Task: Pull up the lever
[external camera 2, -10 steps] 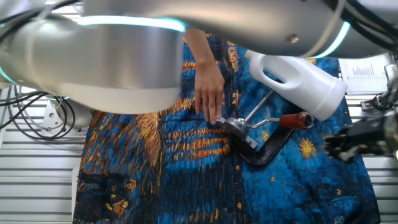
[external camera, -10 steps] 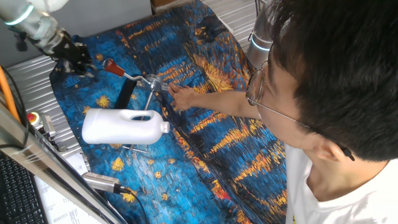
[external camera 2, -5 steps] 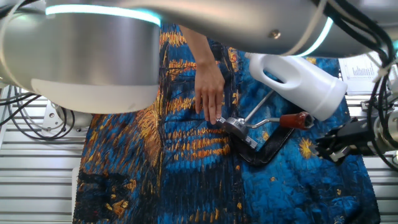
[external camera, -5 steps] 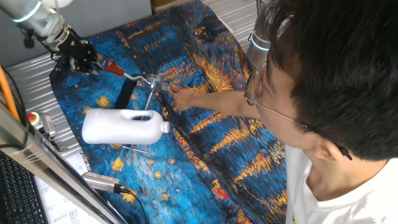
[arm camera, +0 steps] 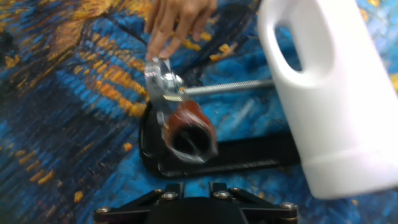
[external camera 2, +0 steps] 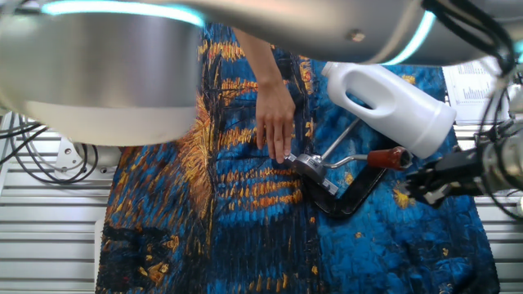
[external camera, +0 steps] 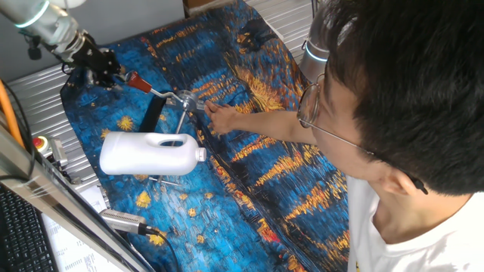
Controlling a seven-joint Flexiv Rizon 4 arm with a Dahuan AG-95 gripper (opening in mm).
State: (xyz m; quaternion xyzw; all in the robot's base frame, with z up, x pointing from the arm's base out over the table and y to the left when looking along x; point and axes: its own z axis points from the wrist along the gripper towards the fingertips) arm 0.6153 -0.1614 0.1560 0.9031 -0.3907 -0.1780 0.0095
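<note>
The lever is a slim silver rod (external camera: 162,93) with a red-brown tip (external camera: 138,81), hinged to a metal clamp (external camera: 185,99) on a black base (external camera: 153,113). It sticks up at a slant. In the other fixed view the tip (external camera 2: 387,157), rod (external camera 2: 347,161) and clamp (external camera 2: 310,166) show clearly. My gripper (external camera: 106,70) is just beyond the tip, a short gap away (external camera 2: 421,184). In the hand view the tip (arm camera: 186,127) points at me, straight ahead of my gripper (arm camera: 194,186). The jaws stand a little apart with nothing between them.
A big white plastic jug (external camera: 151,153) lies beside the clamp, over a threaded rod (arm camera: 227,87); it fills the right of the hand view (arm camera: 329,93). A person's hand (external camera: 223,117) holds the clamp. A blue-and-gold patterned cloth (external camera: 249,174) covers the table.
My gripper has moved closer to the lever's red-brown tip. The lever, jug and the person's hand have not moved.
</note>
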